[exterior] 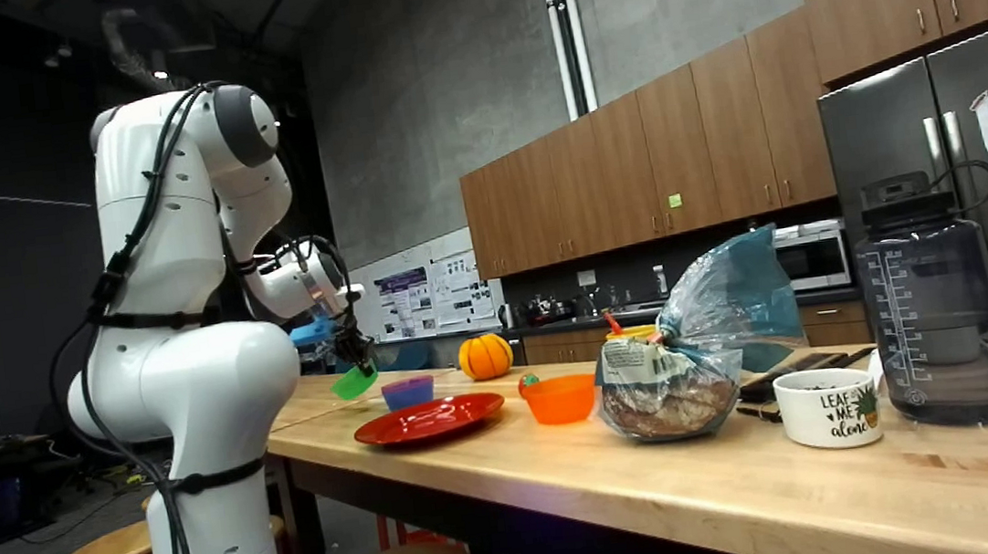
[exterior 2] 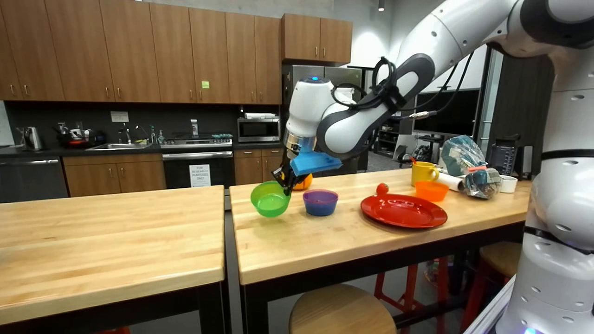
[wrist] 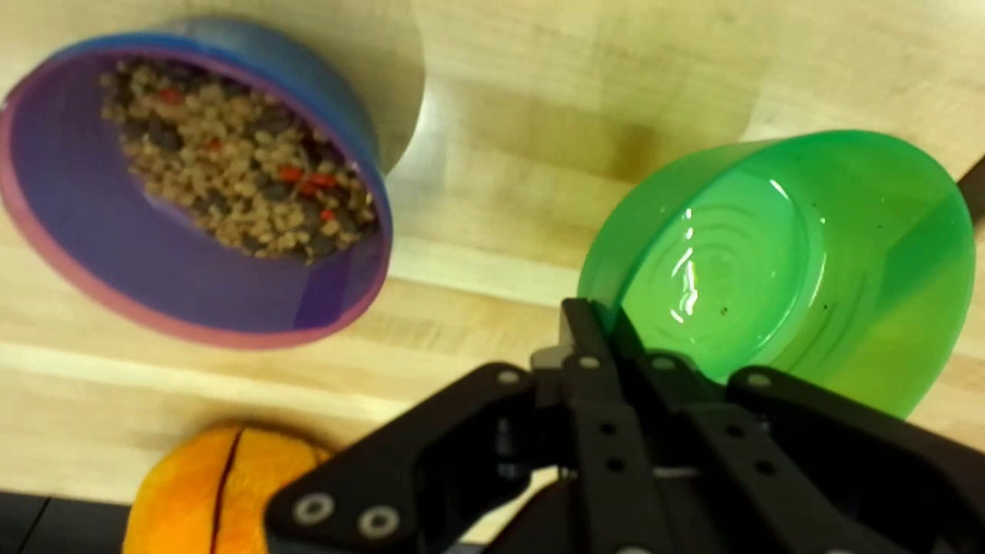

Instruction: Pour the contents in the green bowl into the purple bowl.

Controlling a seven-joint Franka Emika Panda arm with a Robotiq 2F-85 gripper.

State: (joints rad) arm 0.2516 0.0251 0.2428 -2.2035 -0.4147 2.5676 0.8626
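Note:
My gripper (wrist: 609, 317) is shut on the rim of the green bowl (wrist: 869, 223). The bowl is tilted and held a little above the table; it shows in both exterior views (exterior: 351, 385) (exterior 2: 270, 200). Inside it I see only a few tiny dark specks. The purple bowl (wrist: 192, 288) stands upright on the table beside it, apart from it, and shows in both exterior views (exterior: 408, 393) (exterior 2: 320, 204). It holds a mix of tan grains, dark pieces and red bits (wrist: 231, 161). The gripper (exterior 2: 287, 186) is on the green bowl's side nearer the purple bowl.
An orange pumpkin (wrist: 223, 492) sits behind the bowls. A red plate (exterior 2: 403, 211) lies between the purple bowl and the arm's base. An orange bowl (exterior: 559, 399), a yellow mug (exterior 2: 423, 174) and bagged bread (exterior: 672, 396) stand farther along. A gap separates a second table (exterior 2: 111, 241).

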